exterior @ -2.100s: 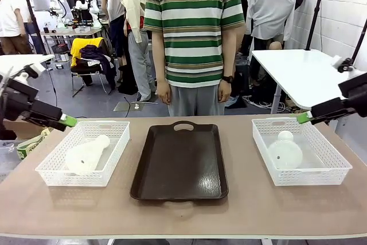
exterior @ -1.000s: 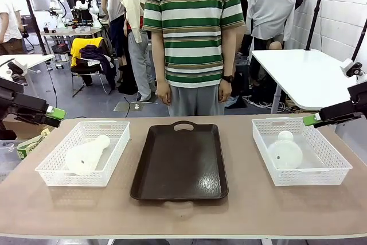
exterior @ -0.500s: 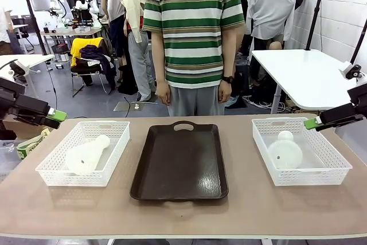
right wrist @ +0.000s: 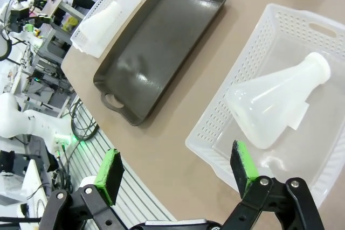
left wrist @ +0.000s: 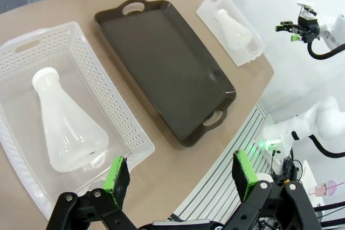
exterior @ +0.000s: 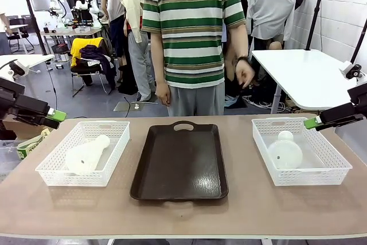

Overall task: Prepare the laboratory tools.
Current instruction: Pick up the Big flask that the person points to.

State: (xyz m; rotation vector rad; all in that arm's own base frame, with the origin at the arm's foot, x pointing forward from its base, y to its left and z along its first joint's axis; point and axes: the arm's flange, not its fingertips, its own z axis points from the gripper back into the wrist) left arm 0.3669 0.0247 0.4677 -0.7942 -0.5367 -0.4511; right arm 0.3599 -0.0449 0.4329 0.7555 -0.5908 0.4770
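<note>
Flasks, two: left flask lies in left basket, right flask in right basket; one tray between. Left pincer and right pincer gape, empty.

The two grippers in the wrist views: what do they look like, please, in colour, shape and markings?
The left gripper and the right gripper look alike. Each has two black jaws built of jointed links with round pivot pins, and each jaw ends in a bright green pad of flat, oblong shape. No print or label can be made out on them.
</note>
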